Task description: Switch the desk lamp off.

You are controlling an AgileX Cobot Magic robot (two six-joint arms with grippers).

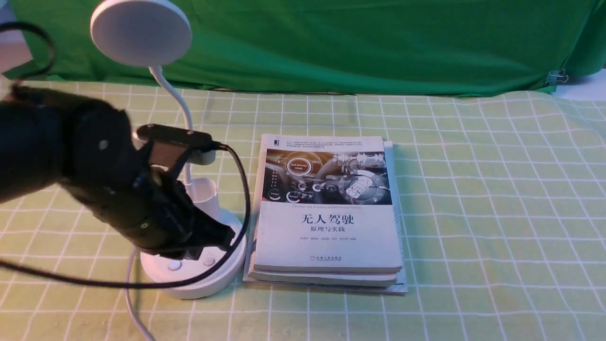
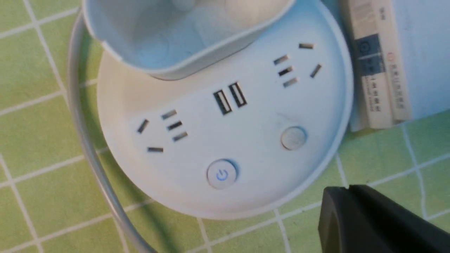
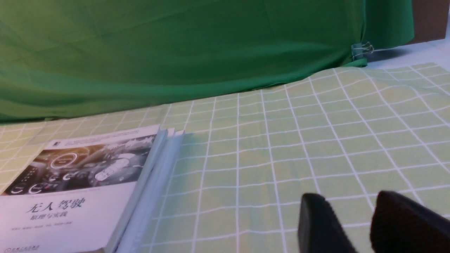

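Observation:
The white desk lamp stands at the left, with its disc head (image 1: 140, 31) up high, a cup holder (image 1: 204, 196) and a round base (image 1: 201, 279). In the left wrist view the base (image 2: 246, 154) shows sockets, a power button (image 2: 222, 174) glowing blue and a plain button (image 2: 294, 138). My left gripper (image 2: 348, 189) is shut and empty, its tip just beyond the base rim, nearest the plain button. In the front view the left gripper (image 1: 226, 238) hangs low over the base, beside the two buttons (image 1: 209, 261). My right gripper (image 3: 346, 205) is open and empty above the cloth.
A stack of books (image 1: 331, 213) lies right beside the lamp base; it also shows in the right wrist view (image 3: 81, 189). The lamp's white cord (image 1: 130, 293) runs toward the front edge. A green backdrop (image 1: 355, 42) closes the back. Checked cloth (image 1: 497, 213) covers the table.

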